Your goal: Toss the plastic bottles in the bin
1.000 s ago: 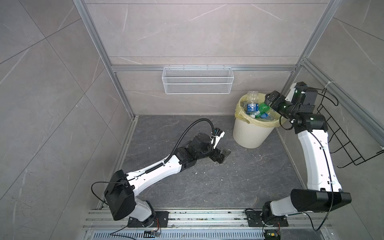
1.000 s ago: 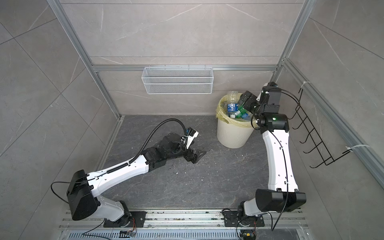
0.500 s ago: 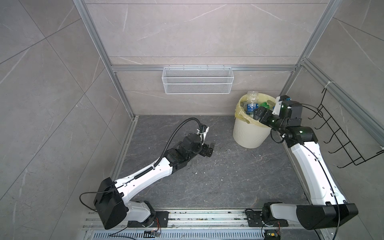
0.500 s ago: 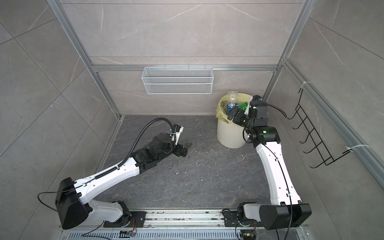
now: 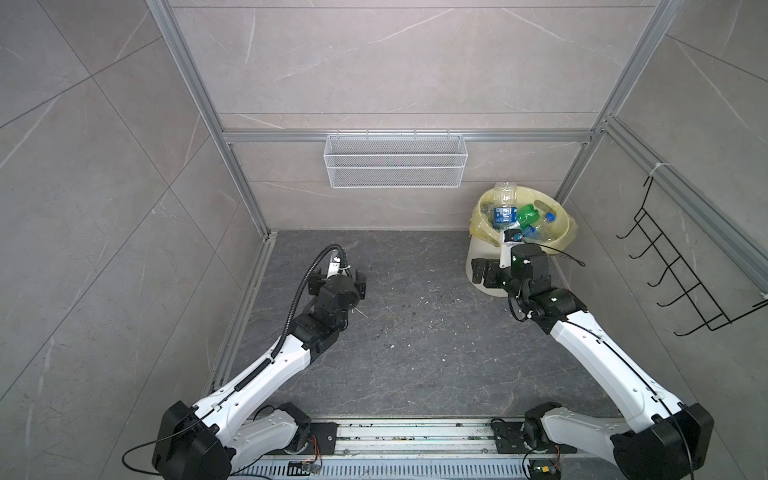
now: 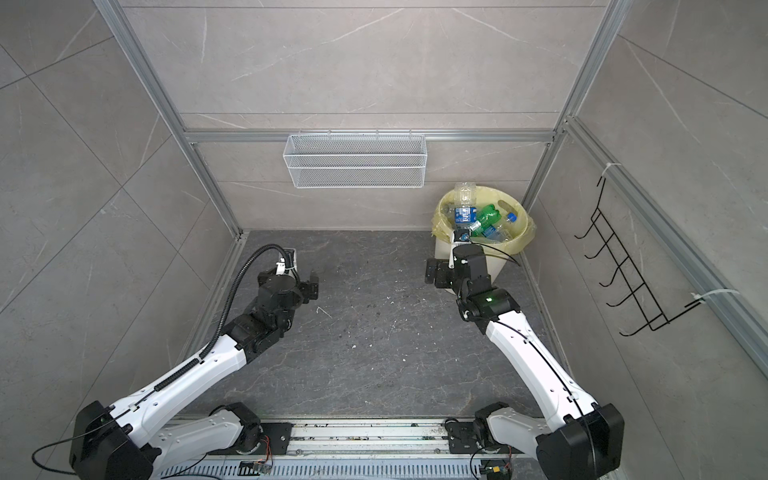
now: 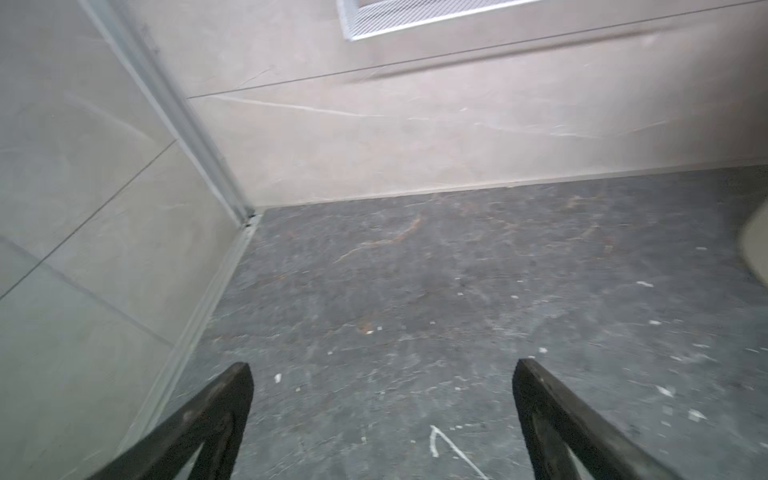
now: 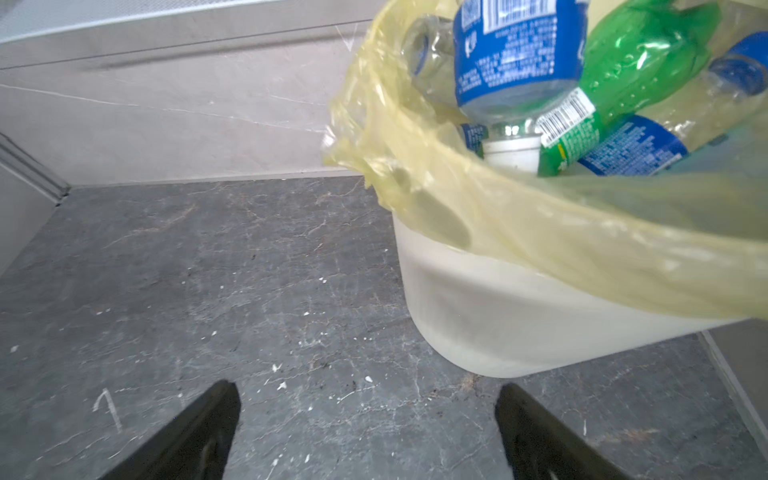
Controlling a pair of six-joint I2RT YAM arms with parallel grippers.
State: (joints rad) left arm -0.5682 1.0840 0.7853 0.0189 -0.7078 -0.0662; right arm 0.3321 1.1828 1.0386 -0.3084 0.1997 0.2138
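Observation:
The bin, a cream bucket lined with a pale yellow bag, stands in the back right corner. Several plastic bottles lie inside it: a green one, a blue-labelled clear one, and a clear one poking above the rim. No bottle shows on the floor. My right gripper hangs open and empty just in front of the bin's wall. My left gripper is open and empty over the bare floor near the left wall.
A white wire mesh basket hangs on the back wall. A black wire rack juts from the right wall. Aluminium frame posts stand in the back corners. The dark stone floor carries only small white specks.
My right gripper has left the bin's mouth and come down in front of its wall. My left gripper has drawn back from the middle of the floor toward the left wall. Both stayed open.

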